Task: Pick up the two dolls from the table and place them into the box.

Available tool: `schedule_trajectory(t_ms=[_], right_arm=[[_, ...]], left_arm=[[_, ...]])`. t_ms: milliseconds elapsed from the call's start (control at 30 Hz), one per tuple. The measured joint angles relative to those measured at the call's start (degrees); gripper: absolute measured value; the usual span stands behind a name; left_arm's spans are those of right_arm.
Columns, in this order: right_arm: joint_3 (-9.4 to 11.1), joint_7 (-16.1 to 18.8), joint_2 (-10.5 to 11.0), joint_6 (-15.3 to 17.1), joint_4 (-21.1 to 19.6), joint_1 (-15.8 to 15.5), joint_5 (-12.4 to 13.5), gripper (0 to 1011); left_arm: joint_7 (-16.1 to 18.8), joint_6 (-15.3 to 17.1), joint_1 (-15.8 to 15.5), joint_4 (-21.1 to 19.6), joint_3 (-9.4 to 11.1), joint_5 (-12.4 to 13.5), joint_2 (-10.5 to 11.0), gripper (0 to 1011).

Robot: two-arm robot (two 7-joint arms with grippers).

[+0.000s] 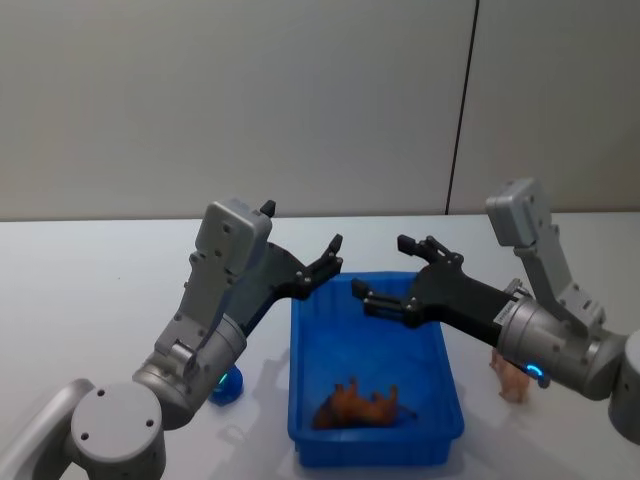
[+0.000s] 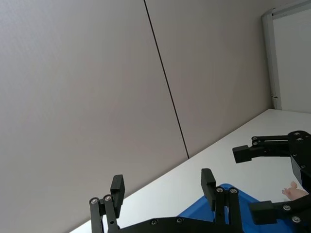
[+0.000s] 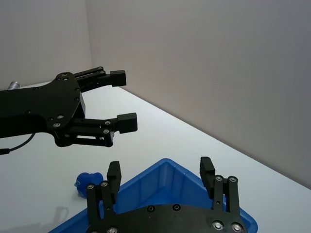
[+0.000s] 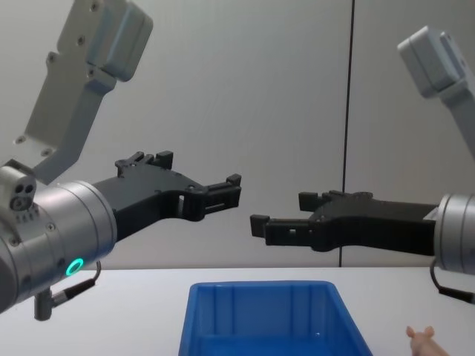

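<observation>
Blue doll (image 1: 229, 387) half behind left arm (image 1: 200, 335), pink doll (image 1: 513, 384) partly behind right arm (image 1: 555, 350)

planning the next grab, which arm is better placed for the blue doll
Left. The blue doll lies left of the box, beside the left arm, and the left hand is open. The right arm is across the box, by the pinkish doll.

Silver-grey jointed arms (image 1: 215, 300), black screw-studded fingers (image 3: 113, 174), teal ring lights (image 4: 74, 267), thin black cable (image 3: 17, 143)
</observation>
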Motion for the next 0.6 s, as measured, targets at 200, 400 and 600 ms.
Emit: schedule_trajectory(t_ms=[200,400,600], right_arm=[[0.2,-1.1,0.3,-0.7,-0.1,0.0,-0.2,1001],[0.7,-3.1,1.0,-1.7,-0.7,-0.4,-0.6,1001],[1.7,-6.5,2.2,-2.7,-1.6,-1.2,-0.9,1001]], left_arm=[[0.0,0.0,0.0,0.0,0.0,0.0,0.0,1003],[0.0,0.0,0.0,0.0,0.0,0.0,0.0,1003],[0.0,0.0,0.0,0.0,0.0,0.0,0.0,1003]])
